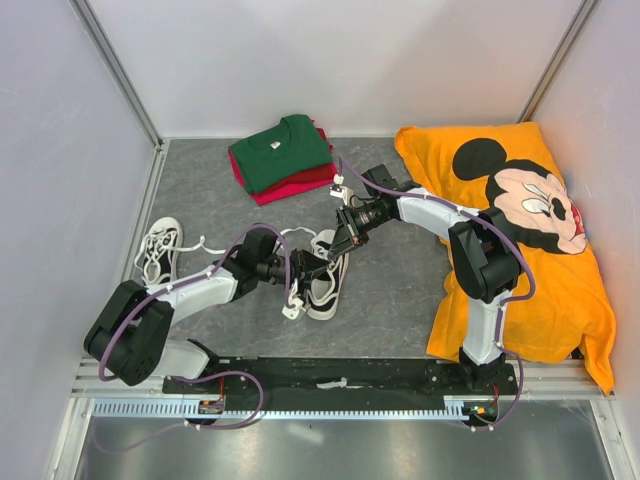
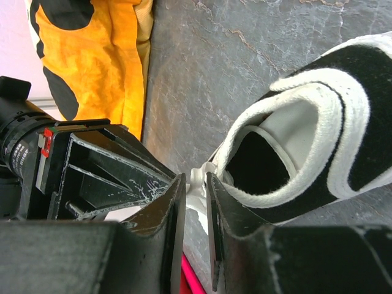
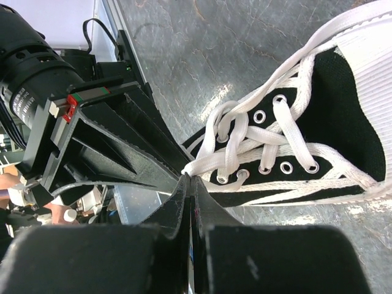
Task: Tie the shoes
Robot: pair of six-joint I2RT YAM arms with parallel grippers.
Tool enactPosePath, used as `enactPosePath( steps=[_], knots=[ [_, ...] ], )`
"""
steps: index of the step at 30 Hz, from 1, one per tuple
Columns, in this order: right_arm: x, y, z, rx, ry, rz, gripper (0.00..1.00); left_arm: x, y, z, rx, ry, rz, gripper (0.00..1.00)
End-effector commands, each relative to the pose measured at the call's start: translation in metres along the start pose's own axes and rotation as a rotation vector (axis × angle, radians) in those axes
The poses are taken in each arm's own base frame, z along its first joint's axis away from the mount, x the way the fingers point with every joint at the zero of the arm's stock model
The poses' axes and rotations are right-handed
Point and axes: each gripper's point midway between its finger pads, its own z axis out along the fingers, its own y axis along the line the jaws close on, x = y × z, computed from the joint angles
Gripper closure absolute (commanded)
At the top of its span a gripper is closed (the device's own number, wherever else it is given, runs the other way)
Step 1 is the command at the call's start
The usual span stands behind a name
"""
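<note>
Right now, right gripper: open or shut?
Right gripper shut on the lace: in the wrist view its jaws meet, pinching the white lace coming off the shoe.

My left arm (image 1: 195, 290) lies low and reaches right toward the middle. The left gripper (image 1: 300, 270) sits at its end, and on the wrist view I see a narrow gap between its fingers (image 2: 174, 214). My right arm (image 1: 485, 260) bends sharply at the elbow and stretches left. The right gripper (image 1: 340, 243) is angled down, with its fingers (image 3: 177, 205) pressed flat together.
</note>
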Motion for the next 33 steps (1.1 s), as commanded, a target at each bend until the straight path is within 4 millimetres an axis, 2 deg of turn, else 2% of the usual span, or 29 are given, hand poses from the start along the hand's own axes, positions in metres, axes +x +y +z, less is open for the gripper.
enactPosePath(
  steps=[1,7,14,18,22,28,33],
  knots=[
    [-0.013,0.015,0.000,-0.047,-0.017,-0.049,1.00,0.000,0.024,0.004,-0.039,-0.013,0.081,0.73],
    [-0.011,0.016,0.002,-0.049,-0.013,-0.051,1.00,0.010,0.024,0.006,-0.036,0.020,0.076,0.73],
    [-0.005,0.014,0.002,-0.048,-0.002,-0.040,1.00,0.020,0.030,0.003,-0.044,0.070,0.022,0.99],
    [-0.004,0.009,0.001,-0.037,0.001,-0.034,1.00,0.015,0.029,-0.002,-0.056,0.059,-0.008,0.99],
    [-0.005,0.007,-0.004,-0.029,-0.001,-0.032,0.95,0.010,0.020,-0.005,-0.048,0.041,-0.033,0.98],
    [0.005,0.002,-0.007,-0.015,0.040,-0.040,0.97,0.018,0.019,-0.009,-0.054,0.060,-0.066,0.99],
    [0.004,0.002,-0.008,-0.013,0.040,-0.046,0.96,0.020,0.015,-0.013,-0.050,0.062,-0.085,0.98]
  ],
)
